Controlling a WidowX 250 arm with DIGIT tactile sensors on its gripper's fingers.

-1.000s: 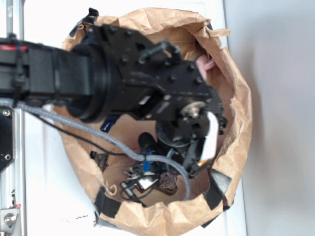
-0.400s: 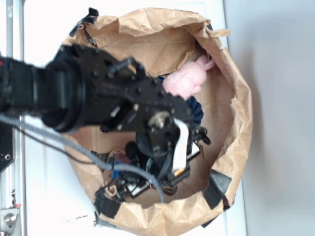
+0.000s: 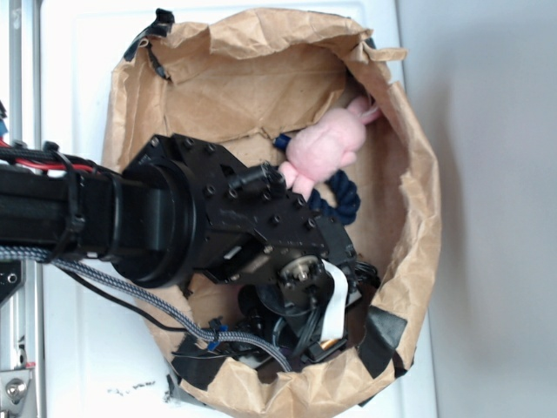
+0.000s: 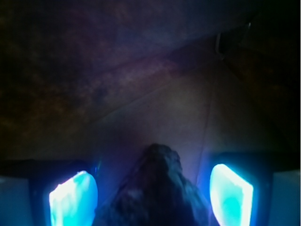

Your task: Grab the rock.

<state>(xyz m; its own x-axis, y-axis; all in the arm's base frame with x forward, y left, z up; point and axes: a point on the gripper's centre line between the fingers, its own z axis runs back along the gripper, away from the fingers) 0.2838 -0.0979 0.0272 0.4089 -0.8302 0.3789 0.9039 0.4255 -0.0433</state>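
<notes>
Gripper (image 4: 151, 197) low inside paper bag (image 3: 409, 183), jaws parted, rock (image 4: 155, 188) sitting between glowing fingers (image 4: 74, 197), not yet pinched. I straddle it for squeeze. Pink plush (image 3: 324, 148) well apart from rock.

One paper bag (image 3: 409, 200) is holding one pink plush toy (image 3: 324, 148) and one blue rope (image 3: 341, 198). One rock (image 4: 157, 193) is showing between two glowing fingers (image 4: 74, 198).
</notes>
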